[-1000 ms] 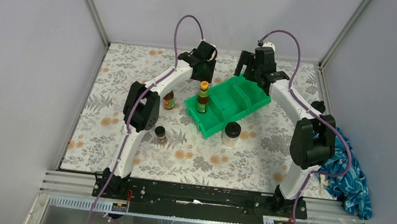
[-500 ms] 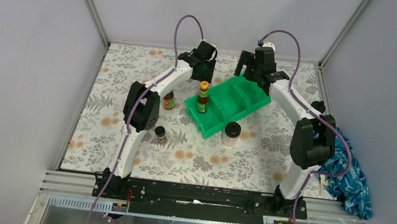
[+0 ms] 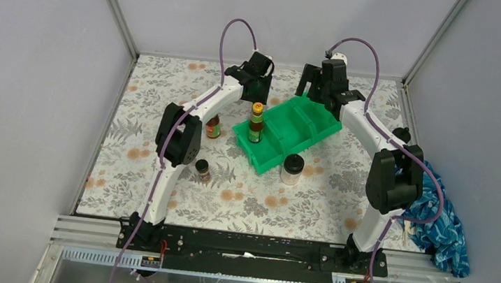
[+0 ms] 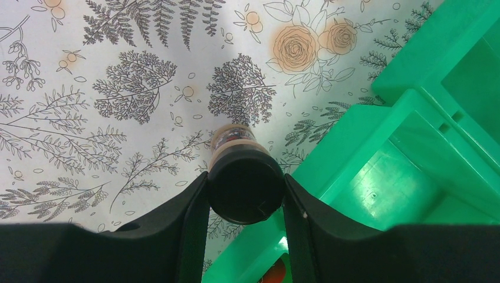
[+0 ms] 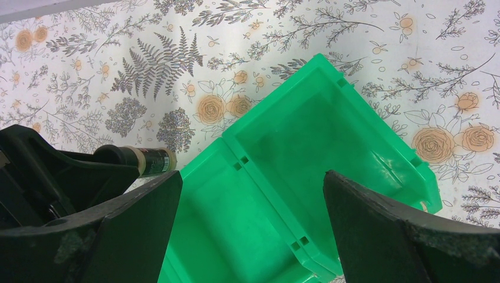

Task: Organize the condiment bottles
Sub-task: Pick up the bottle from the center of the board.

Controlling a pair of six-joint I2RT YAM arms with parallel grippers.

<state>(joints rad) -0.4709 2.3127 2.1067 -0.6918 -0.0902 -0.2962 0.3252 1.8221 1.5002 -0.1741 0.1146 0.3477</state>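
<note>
While the left gripper (image 4: 246, 203) pinches a short black-capped jar (image 4: 245, 180) by its cap, one finger on each side, the jar sits at lower centre of the left wrist view. It is over the floral tablecloth (image 4: 118, 88) and just beside the outer wall of the green bin (image 4: 354, 135). Base touching the cloth or not: cannot tell.

Right gripper (image 5: 252, 200): fingers spread wide, nothing between them, above the bin's end compartment. The held jar shows at left centre of the right wrist view, just outside the bin wall.

Overhead view:
- The bin lies diagonally at centre.
- A yellow-capped brown bottle (image 3: 257, 122) stands upright in the bin's lower-left compartment.
- A second brown bottle (image 3: 213, 126), red-green label, stands on the cloth left of the bin, partly hidden by the left arm.
- Another short dark jar (image 3: 202, 170) stands lower left of the bin, apart from it.
- A clear black-lidded jar (image 3: 292, 169) stands just below the bin's near wall.
</note>
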